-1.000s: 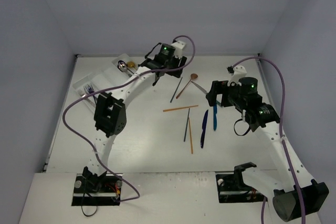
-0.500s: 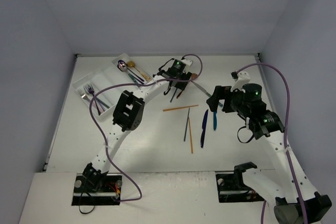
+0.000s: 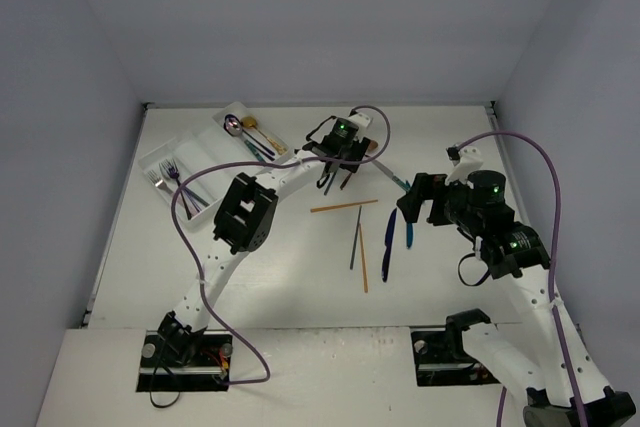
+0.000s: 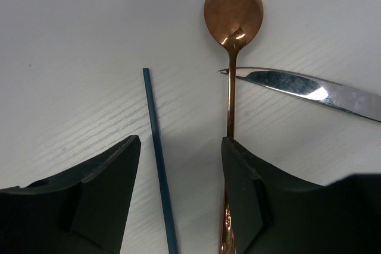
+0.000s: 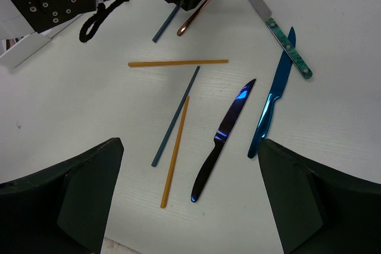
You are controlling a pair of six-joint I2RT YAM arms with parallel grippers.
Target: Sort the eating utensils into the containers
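Left wrist: copper spoon (image 4: 233, 16) lengthwise, bowl pointing away; left end effector (image 4: 180, 147) apart.

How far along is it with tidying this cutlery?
Done: some forks and spoons already lie in the white tray. In hand: nothing gripped; the left pincer is open around a blue chopstick beside the copper spoon. Left: those two, plus three knives, two gold chopsticks and another blue chopstick loose on the table.
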